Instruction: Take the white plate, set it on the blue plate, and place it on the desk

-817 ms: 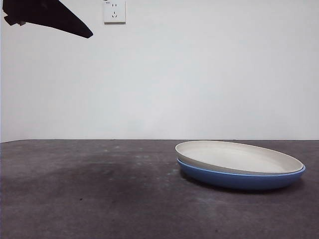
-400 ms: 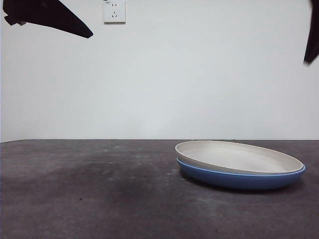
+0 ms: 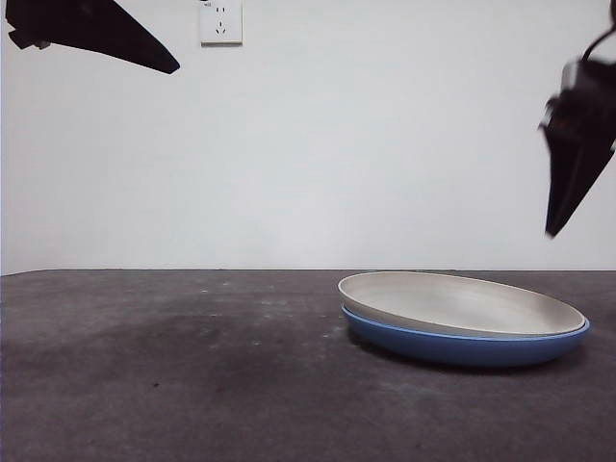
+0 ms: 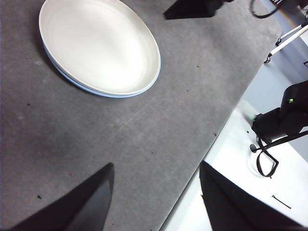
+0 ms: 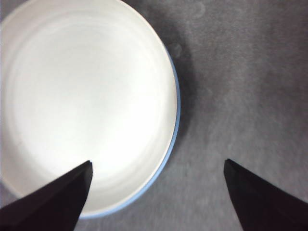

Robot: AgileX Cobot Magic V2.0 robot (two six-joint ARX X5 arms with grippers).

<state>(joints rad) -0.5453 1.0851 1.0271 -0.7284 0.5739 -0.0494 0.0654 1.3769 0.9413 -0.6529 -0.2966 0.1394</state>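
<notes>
Rim alone shows of the blue plate [image 3: 462, 345], hidden under the white plate [image 3: 460, 302] on the desk [image 3: 173, 375], below the right gripper [image 5: 156, 187], jaws wide apart, empty; left gripper [image 4: 156, 199] likewise, well away.

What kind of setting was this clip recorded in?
Probably a robotics lab bench: bare desk against a plain white wall with a socket, and camera stands with cabling beside it.

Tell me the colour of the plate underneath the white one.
Glossy mid-blue. The blue plate shows best in the front view, under the white plate.
</notes>
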